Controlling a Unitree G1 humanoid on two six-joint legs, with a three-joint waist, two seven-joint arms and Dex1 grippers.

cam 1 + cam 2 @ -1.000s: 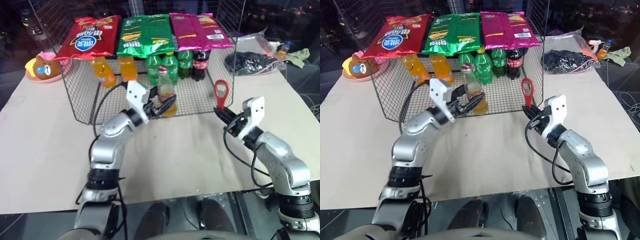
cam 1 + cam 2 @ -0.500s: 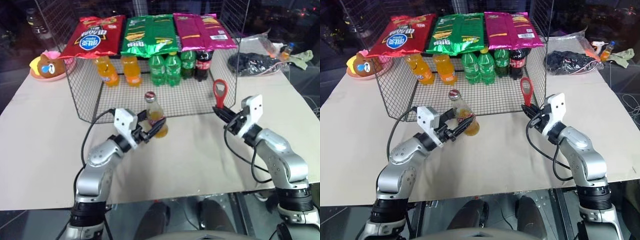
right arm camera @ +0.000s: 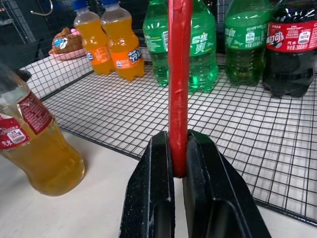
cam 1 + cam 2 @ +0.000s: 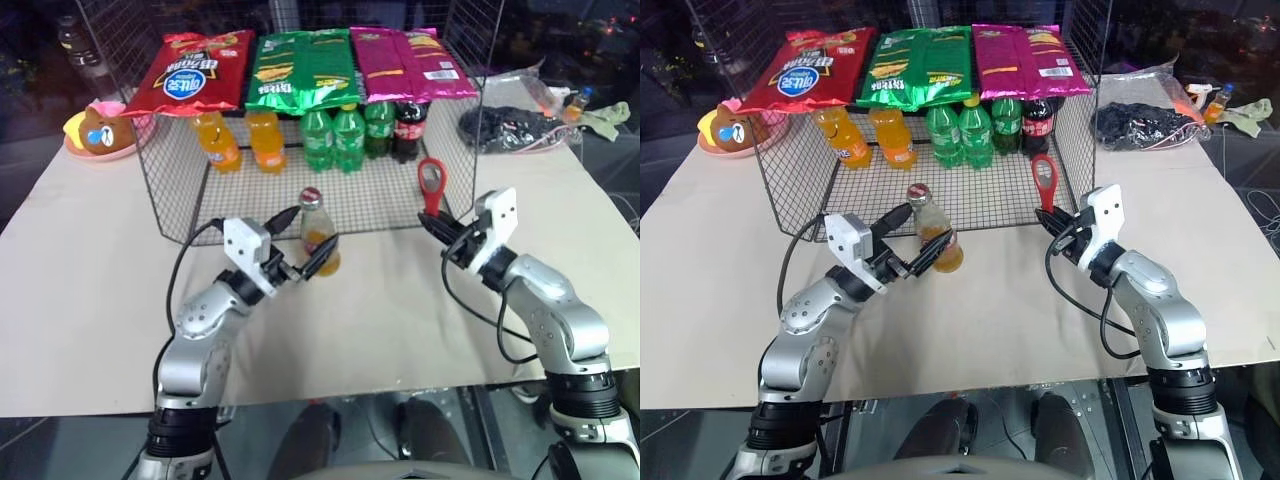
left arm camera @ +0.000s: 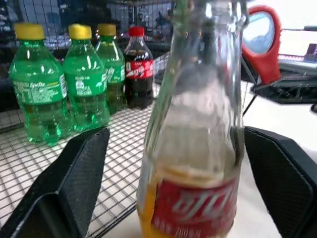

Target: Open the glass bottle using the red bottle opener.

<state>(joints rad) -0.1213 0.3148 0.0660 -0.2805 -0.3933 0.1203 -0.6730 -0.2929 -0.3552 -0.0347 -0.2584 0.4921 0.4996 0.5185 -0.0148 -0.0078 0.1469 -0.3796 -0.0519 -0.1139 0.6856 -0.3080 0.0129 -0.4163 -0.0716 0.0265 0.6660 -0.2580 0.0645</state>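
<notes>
the glass bottle (image 4: 318,233) stands upright on the desk (image 4: 90,290), just in front of the front edge of the wire rack (image 4: 175,215), its red cap still on. the left claw (image 4: 306,262) is spread wide around the bottle's lower body, one finger on either side, and in the left wrist view a gap shows between only the left finger and the glass. the right claw (image 4: 434,228), off to the bottle's right and well apart from it, is pressed together on the handle of the red bottle opener (image 4: 432,183), which stands upright with its oval ring on top, close before the rack's front right corner. between bottle and opener lies an open stretch of bare desk. behind the bottle, inside the rack, orange soda bottles (image 4: 240,140), green bottles (image 4: 333,138) and a cola bottle (image 4: 407,130) stand in a row under the snack bags (image 4: 300,70).
</notes>
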